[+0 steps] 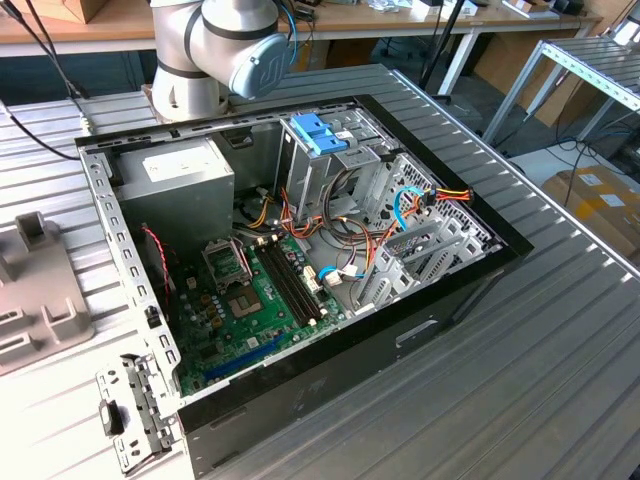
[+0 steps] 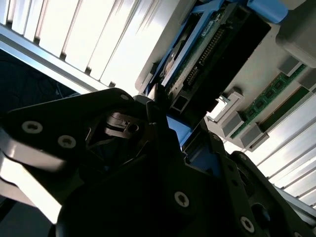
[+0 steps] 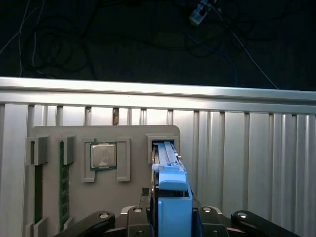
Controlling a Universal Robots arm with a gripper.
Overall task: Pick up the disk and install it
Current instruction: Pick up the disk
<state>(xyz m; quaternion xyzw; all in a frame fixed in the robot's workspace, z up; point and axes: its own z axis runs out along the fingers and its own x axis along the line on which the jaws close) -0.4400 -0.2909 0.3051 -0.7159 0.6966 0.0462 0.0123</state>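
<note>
The disk [image 3: 170, 182] stands on edge in a slot of a grey parts holder [image 3: 133, 133], its light-blue carrier frame and brighter blue end tab towards the camera. My gripper [image 3: 173, 217] sits over that end, a black finger [image 3: 136, 213] pressed against each side of the blue frame, so it looks shut on the disk. In the second wrist view, the disk [image 2: 212, 54] shows its dark body and connector pins just beyond my gripper [image 2: 173, 123]. The disk still rests in the holder's slot.
The holder also carries a processor chip [image 3: 102, 156] and memory sticks [image 3: 63, 187]. The open computer case [image 1: 300, 250] lies on the ribbed metal table, its drive cage with a blue latch [image 1: 318, 135] at the back. The table's edge rail [image 3: 158, 94] runs behind the holder.
</note>
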